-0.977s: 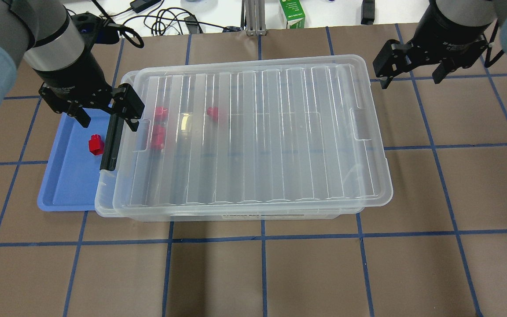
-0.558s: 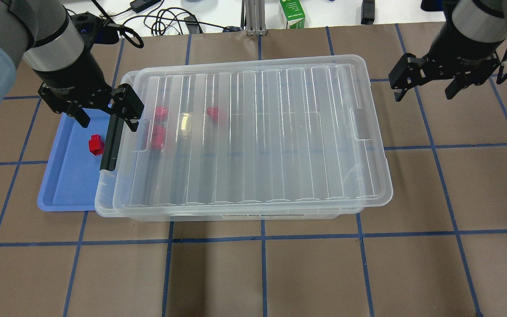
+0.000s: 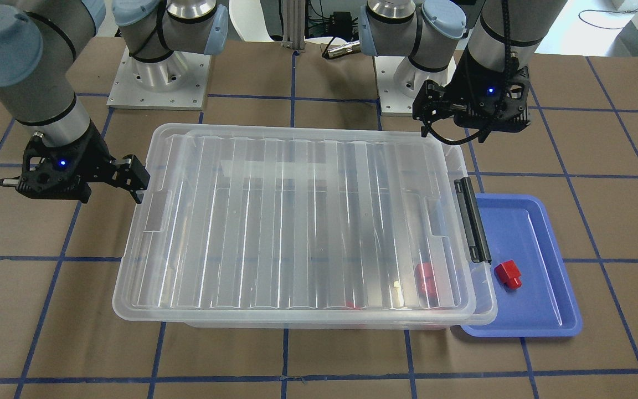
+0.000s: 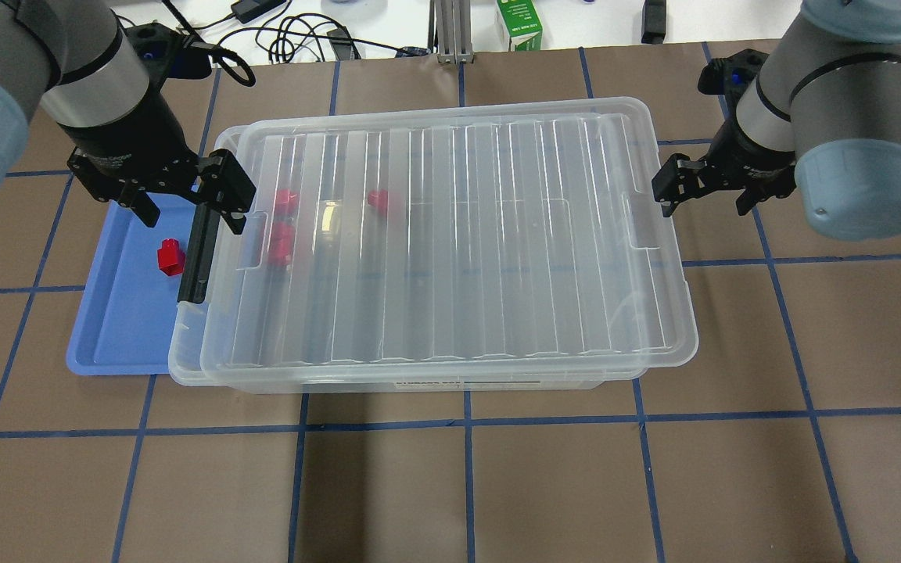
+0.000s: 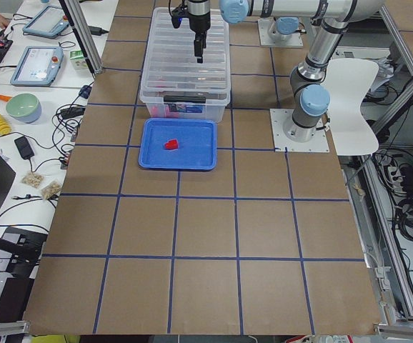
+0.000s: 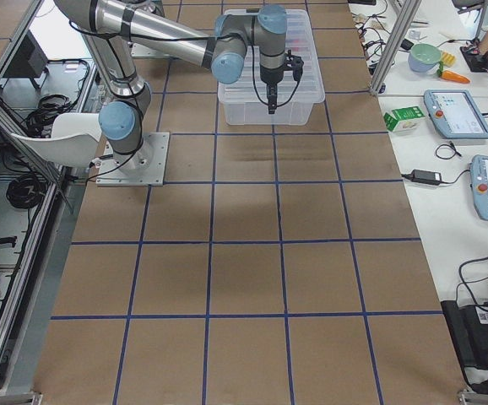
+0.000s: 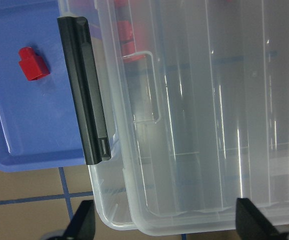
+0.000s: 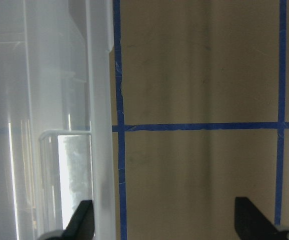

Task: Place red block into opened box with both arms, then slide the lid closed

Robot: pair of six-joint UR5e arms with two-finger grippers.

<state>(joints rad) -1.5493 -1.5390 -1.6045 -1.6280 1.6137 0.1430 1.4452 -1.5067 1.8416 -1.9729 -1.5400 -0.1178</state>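
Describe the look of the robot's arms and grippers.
The left arm and right arm are silver-grey tubes with light blue joint caps. The left gripper and right gripper are black, two-fingered, each with a blue light and black cable.

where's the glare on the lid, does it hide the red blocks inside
Overhead exterior: thin white streaks on the lid, over the red blocks under it, which look hazy but readable. Front-facing: thin white streaks along its ribs, red blocks showing faintly. Left wrist: vertical streaks, blocks smeared near the top.
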